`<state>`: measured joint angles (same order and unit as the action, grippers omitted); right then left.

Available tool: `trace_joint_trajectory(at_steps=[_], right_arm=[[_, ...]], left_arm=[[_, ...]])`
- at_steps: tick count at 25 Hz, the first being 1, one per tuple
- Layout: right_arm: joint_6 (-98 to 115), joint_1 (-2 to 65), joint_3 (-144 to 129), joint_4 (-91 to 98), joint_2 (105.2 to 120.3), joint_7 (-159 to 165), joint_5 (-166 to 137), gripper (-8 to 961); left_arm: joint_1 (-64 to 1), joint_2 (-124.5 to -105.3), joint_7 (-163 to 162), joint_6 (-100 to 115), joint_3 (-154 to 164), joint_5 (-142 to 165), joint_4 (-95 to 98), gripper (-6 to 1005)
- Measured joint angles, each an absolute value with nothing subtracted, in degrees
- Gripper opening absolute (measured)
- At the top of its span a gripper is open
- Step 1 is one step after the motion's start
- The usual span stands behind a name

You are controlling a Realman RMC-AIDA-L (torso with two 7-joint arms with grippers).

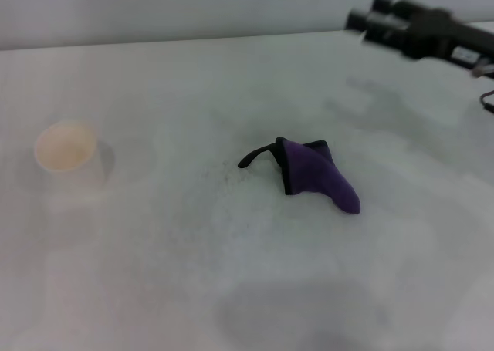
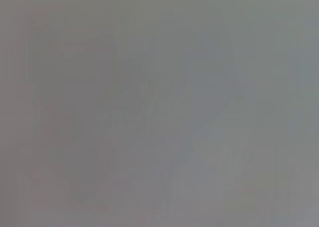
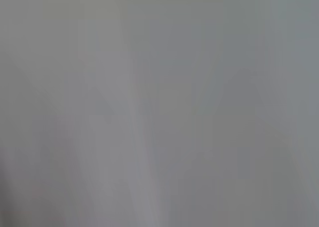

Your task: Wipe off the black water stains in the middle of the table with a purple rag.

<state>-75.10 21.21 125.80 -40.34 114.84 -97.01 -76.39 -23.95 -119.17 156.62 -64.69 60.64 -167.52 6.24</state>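
The purple rag (image 1: 318,177) lies crumpled near the middle of the white table (image 1: 231,274) in the head view, its thin black loop tail (image 1: 258,156) trailing toward the left. I see no black water stains; only faint grey speckles lie left of the rag. My right gripper (image 1: 369,15) hovers at the far right, well behind and to the right of the rag, holding nothing. The left gripper is out of view. Both wrist views show only plain grey.
A cream paper cup (image 1: 68,155) stands upright at the left side of the table. The table's far edge (image 1: 193,39) meets a pale wall behind.
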Motion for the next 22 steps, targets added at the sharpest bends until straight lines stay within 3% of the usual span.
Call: trace_joint_trajectory(at_steps=[12,22], right_arm=[[-70.0,21.4,126.0,-10.2,116.15,-152.1,-34.7,824],[-58.7,21.8,125.9,-9.3,116.14,-154.3,-34.8,819]], left_arm=[[-23.5,-119.27,156.6,-66.2,60.6,-167.5,6.2,884],[-23.5,-119.34,156.6,-66.3,60.6,-167.5,6.1,885]])
